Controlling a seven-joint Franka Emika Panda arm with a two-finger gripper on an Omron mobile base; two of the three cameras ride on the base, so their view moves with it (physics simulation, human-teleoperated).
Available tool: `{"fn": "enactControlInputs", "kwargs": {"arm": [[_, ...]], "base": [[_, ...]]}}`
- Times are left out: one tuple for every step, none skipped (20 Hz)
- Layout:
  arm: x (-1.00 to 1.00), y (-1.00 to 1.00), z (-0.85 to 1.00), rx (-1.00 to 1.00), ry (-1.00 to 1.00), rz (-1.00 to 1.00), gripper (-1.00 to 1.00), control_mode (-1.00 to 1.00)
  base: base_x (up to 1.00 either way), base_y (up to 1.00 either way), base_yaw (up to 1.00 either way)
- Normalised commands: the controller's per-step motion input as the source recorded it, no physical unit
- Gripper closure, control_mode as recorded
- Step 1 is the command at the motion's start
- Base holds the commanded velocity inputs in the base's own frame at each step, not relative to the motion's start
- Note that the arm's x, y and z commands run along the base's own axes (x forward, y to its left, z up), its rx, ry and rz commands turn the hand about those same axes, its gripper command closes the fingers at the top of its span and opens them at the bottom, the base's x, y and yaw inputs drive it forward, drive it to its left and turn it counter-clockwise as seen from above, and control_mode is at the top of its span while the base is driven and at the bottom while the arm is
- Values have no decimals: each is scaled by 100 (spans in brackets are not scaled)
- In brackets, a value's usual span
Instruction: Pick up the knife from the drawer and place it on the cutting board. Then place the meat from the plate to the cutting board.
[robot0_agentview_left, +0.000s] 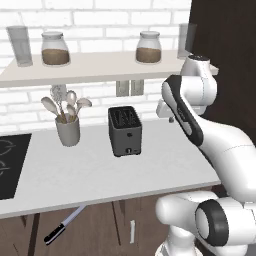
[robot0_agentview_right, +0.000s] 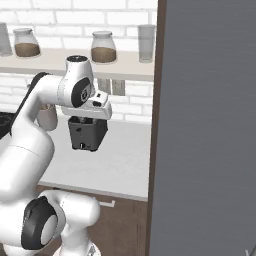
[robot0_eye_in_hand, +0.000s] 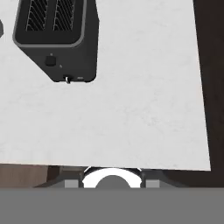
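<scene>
The knife (robot0_agentview_left: 64, 225), with a black handle and a slim silver blade, lies tilted below the counter's front edge at the lower left, against the dark brown cabinet fronts (robot0_agentview_left: 102, 220). I cannot tell whether it rests in the drawer. My gripper (robot0_agentview_right: 87, 118) hangs above the counter, to the right of the black toaster (robot0_agentview_left: 125, 131) and far from the knife. Its fingers blend into the dark toaster behind them, so their spacing is unclear. Looking down in the hand view, I see the toaster (robot0_eye_in_hand: 54, 39) and bare white counter (robot0_eye_in_hand: 131, 109). The cutting board, the meat and the plate are out of view.
A grey cup of wooden spoons (robot0_agentview_left: 67, 127) stands left of the toaster, and a black cooktop (robot0_agentview_left: 10, 165) lies at the far left. A shelf (robot0_agentview_left: 100, 67) above holds jars and glasses. A tall grey panel (robot0_agentview_right: 210, 125) walls off the counter's right end.
</scene>
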Motion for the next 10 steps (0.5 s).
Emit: {"fn": "enactControlInputs", "kwargs": {"arm": [[-7,0,0,0,0,0,-100,-100],[-29,0,-3,0,0,0,-100,-100],[-50,0,-15,0,2,0,-100,-100],[-74,0,-21,0,1,0,-100,-100],[-83,0,-27,0,2,0,-100,-100],[-91,0,-32,0,3,0,-100,-100],[-92,0,-37,0,5,0,-100,-100],[-88,0,-41,0,7,0,-100,-100],[-77,0,-44,0,9,0,-100,-100],[-71,0,-51,0,8,0,-100,-100]], "base": [[0,0,0],[0,0,0],[0,0,0],[0,0,0],[0,0,0],[0,0,0],[0,0,0],[0,0,0],[0,0,0],[0,0,0]]}}
